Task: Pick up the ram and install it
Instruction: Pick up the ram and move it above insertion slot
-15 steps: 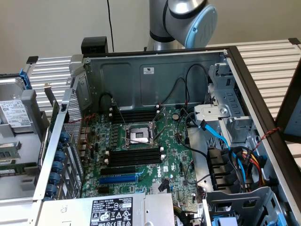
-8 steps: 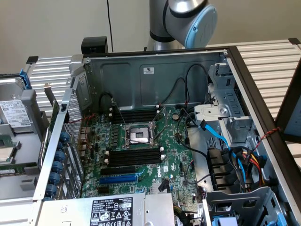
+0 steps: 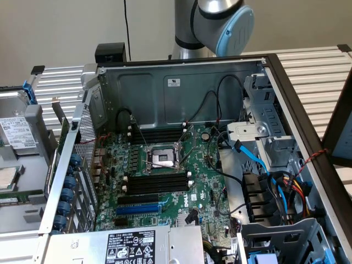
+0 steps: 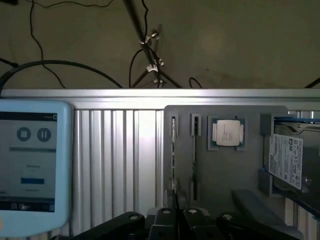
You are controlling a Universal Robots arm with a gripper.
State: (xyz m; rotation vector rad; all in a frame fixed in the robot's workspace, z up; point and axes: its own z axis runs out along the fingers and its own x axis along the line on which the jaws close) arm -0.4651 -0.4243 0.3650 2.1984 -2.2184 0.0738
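In the wrist view we see the black gripper (image 4: 177,216) closed, its fingers drawn close together with nothing held between them. Just beyond it the ram (image 4: 173,150), a long thin green circuit-board stick, stands on edge in a slot of the flat grey parts tray (image 4: 225,170). That tray also carries a square silver processor (image 4: 228,133) and a labelled hard drive (image 4: 287,160). A pale blue touchscreen tablet (image 4: 32,160) lies on the ribbed aluminium bench (image 4: 120,160).

The exterior view gives us the open grey computer case (image 3: 165,93) instead. Inside it are the green motherboard (image 3: 198,181), the black memory slots (image 3: 155,184) and the blue expansion slot (image 3: 137,209). The silver robot arm with a blue cap (image 3: 220,22) stands behind the case.
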